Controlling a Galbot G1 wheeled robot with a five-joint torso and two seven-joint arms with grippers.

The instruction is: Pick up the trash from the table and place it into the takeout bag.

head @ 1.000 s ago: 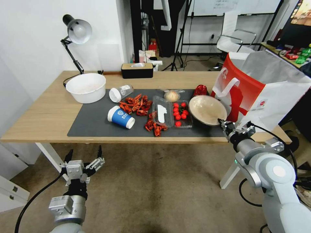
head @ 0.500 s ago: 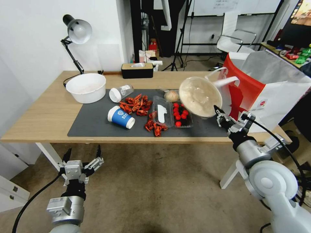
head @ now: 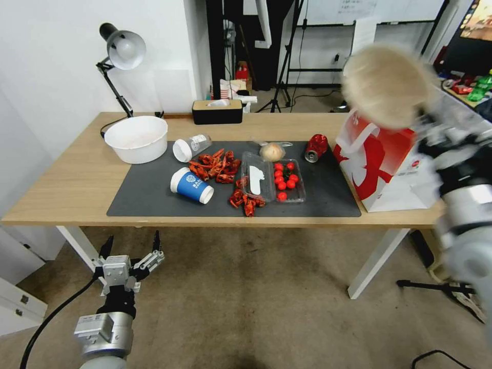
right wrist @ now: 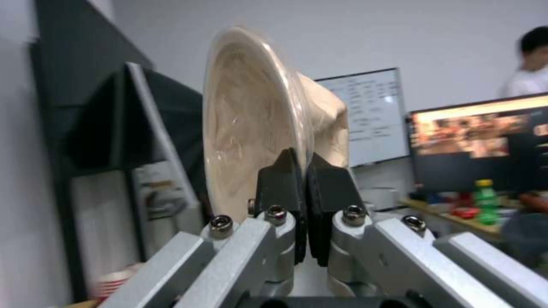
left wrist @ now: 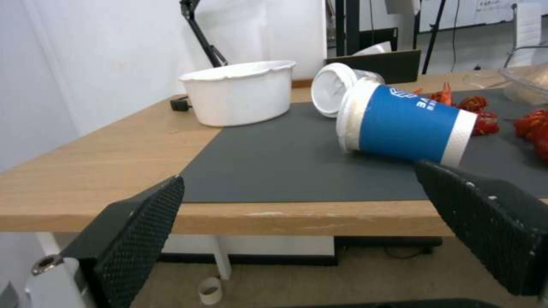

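Head view: the right gripper had swung the shallow beige bowl up off the mat within the last second and held it in the air above the takeout bag, at the far right of the table.
Change: a second earlier the bowl sat on the dark grey mat just left of the bag; half a second earlier it was tilted and rising; now the crushed red can it had hidden lay exposed beside the bag.
Meaning for the task: the first piece of trash appeared ready to drop, though the bowl had not yet entered the bag.
Right wrist view: the right gripper was clamped on the bowl, one finger on each side of its rim, the bowl edge-on and upright.
Left gripper: parked low, near and left of the table's front edge, fingers spread and holding nothing.
Left wrist view: the blue paper cup lay on its side on the mat, the clear white-lidded plastic cup behind it.
Remaining: the pale wrapped bun sat at the mat's far edge.
Hard to make out: the bowl and right arm were smeared by motion, and the bowl covered the bag's mouth, so how open it stood could not be told.
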